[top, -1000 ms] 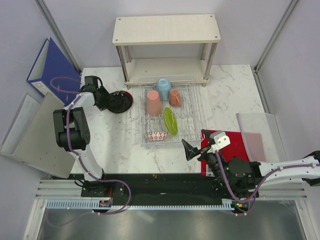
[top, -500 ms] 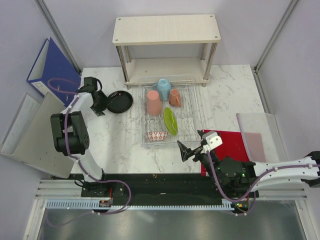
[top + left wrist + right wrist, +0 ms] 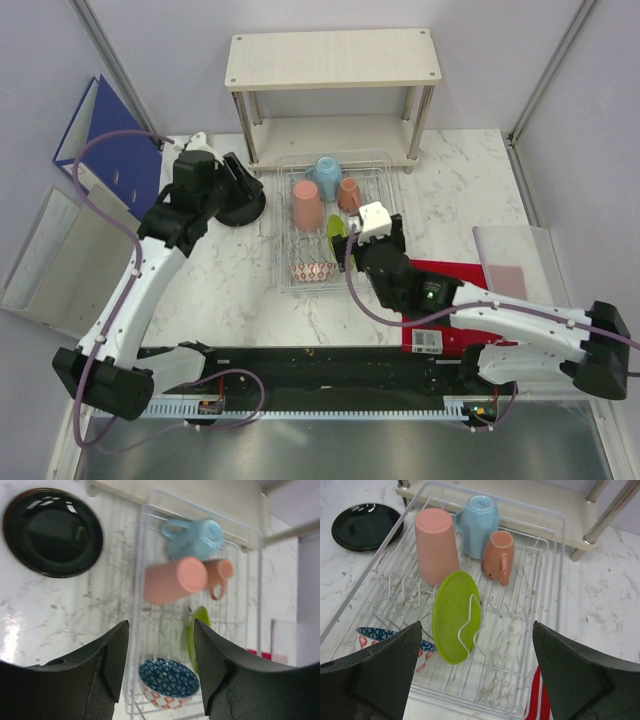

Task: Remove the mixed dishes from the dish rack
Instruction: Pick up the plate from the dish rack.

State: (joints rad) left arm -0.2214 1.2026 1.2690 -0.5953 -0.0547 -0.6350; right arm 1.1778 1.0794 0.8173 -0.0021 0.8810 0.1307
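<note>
The silver wire dish rack (image 3: pixel 390 215) (image 3: pixel 559 555) holds a tall pink cup (image 3: pixel 436 545), a light blue cup (image 3: pixel 480 522), a terracotta mug (image 3: pixel 498 555), an upright lime-green plate (image 3: pixel 452 620) and a patterned bowl (image 3: pixel 168 682). The dark plate (image 3: pixel 52 532) lies flat on the marble left of the rack. My left gripper (image 3: pixel 160 625) hangs open and empty above the table just left of the rack. Over the rack's near side my right gripper (image 3: pixel 476 627) stands wide open, just before the green plate, touching nothing.
A beige two-tier wooden shelf (image 3: pixel 333 60) stands behind the rack. A blue binder (image 3: pixel 105 135) and grey folder (image 3: pixel 60 260) lean at the left. A red mat (image 3: pixel 462 280) and clear tray (image 3: pixel 515 265) lie right of the rack.
The left arm has risen from beside the dark plate and swung toward the rack. The right arm has moved from the table's front in over the rack's near side.
</note>
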